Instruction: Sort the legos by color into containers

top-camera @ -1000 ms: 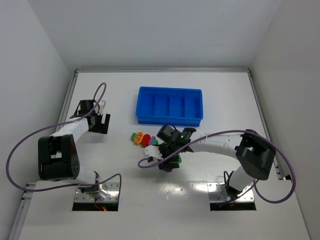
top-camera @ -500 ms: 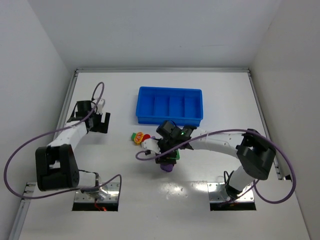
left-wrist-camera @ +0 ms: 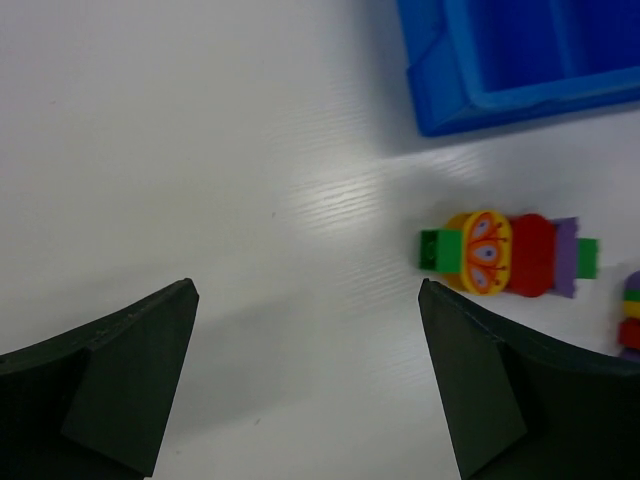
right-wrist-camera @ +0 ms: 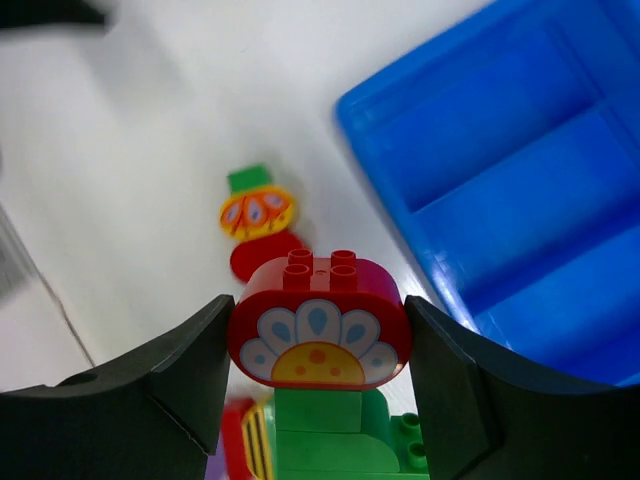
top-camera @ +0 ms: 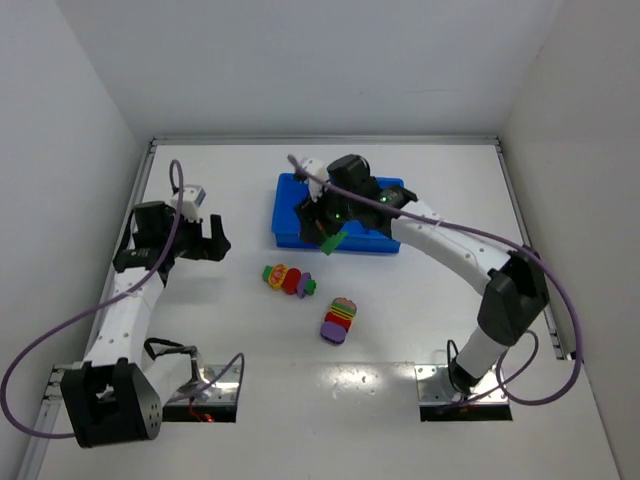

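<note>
Three glossy plastic lego clumps show; one, the red-and-green clump (right-wrist-camera: 320,345), is a dome-shaped red brick printed with a petal fan, four studs on its crown, seated on green; the right gripper (top-camera: 328,224) pinches it by the left end of the smooth blue tray (top-camera: 288,236), which has four compartments; the row clump (left-wrist-camera: 510,253) lies flat on the white table (top-camera: 440,180), its long axis left-to-right; the striped stack (top-camera: 339,320) lies nearer; the left gripper (left-wrist-camera: 305,300) is spread wide, holding nothing.

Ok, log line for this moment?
right gripper: holding red-green clump by tray | left gripper: open, empty | unsorted: two loose clumps
</note>
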Controlling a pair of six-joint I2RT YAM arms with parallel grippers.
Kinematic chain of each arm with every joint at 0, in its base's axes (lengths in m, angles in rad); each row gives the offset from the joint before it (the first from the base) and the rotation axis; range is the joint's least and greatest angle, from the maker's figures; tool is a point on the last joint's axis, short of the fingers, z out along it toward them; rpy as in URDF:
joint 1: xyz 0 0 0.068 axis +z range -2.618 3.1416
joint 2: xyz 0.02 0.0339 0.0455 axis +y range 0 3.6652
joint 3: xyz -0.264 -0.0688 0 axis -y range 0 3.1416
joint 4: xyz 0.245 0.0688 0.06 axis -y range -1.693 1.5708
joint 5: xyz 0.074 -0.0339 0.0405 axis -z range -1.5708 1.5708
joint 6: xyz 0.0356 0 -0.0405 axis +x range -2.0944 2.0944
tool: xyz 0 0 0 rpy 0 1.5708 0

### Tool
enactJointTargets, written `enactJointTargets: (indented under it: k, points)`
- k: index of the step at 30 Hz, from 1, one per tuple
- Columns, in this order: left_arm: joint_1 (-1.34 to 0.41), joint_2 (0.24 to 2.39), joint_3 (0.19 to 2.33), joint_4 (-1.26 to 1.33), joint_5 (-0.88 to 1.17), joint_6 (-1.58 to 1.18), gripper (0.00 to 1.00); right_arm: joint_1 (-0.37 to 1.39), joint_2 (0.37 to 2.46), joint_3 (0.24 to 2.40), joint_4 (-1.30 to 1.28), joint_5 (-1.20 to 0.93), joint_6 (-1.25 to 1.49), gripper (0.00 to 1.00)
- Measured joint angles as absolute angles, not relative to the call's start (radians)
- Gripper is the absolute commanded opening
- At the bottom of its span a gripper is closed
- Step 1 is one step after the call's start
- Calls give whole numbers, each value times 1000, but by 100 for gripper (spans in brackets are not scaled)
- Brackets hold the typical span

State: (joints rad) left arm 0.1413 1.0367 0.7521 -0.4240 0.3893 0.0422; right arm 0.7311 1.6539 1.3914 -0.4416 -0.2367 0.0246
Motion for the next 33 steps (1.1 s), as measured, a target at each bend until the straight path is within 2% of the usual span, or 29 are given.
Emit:
enactJointTargets:
  k: [8,14,22,33]
  points:
    - [141,862,754,-344,587,-129,100,567,1813,1531,-381,-210,457,0]
    - [78,865,752,-228,652,-266,100,521,1857,1584,-347,-168,680,0]
    - [-57,929,751,-153,606,-379,100,580,1926,1707,-308,-96,806,0]
    - [-54,948,838,-159,491,-352,100,682,2164,2001,-282,-48,839,0]
